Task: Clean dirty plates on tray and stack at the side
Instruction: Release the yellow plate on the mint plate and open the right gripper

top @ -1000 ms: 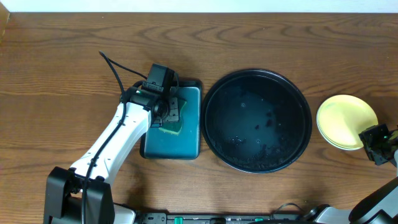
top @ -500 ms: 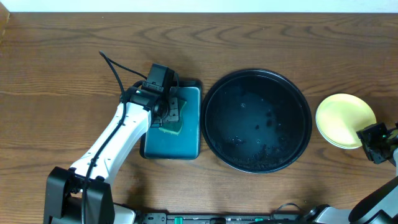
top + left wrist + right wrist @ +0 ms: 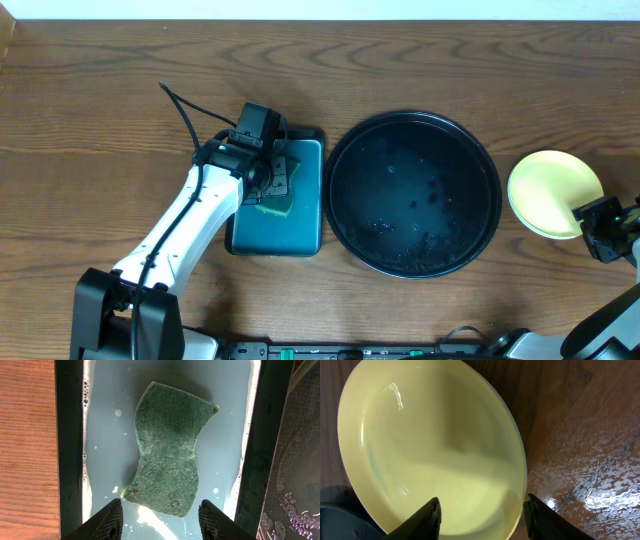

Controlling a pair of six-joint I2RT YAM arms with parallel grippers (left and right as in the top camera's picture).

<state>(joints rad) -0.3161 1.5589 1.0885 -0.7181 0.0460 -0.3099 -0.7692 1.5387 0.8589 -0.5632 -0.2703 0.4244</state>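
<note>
The tray [image 3: 410,193] is round and black, at the table's middle, holding only droplets and wet smears. The one plate in view, pale yellow [image 3: 553,194], lies on the table just right of the tray, and its centre looks clean in the right wrist view [image 3: 430,445]. My right gripper [image 3: 597,222] is at the plate's near right edge. Its jaws [image 3: 482,497] are open, one finger over the plate's inside and the other just outside the rim. My left gripper [image 3: 262,170] hovers open [image 3: 160,501] over a green sponge [image 3: 167,450], with nothing between its fingers.
The sponge [image 3: 283,200] lies in a rectangular teal tray [image 3: 300,230] with soapy water, directly left of the black tray, whose rim shows in the left wrist view [image 3: 300,460]. The wood right of the plate is wet [image 3: 590,475]. The table's right edge is close to my right gripper.
My right gripper's jaws have spread wider, and the gripper and the yellow plate have shifted slightly left. The left arm and the sponge have not moved.
</note>
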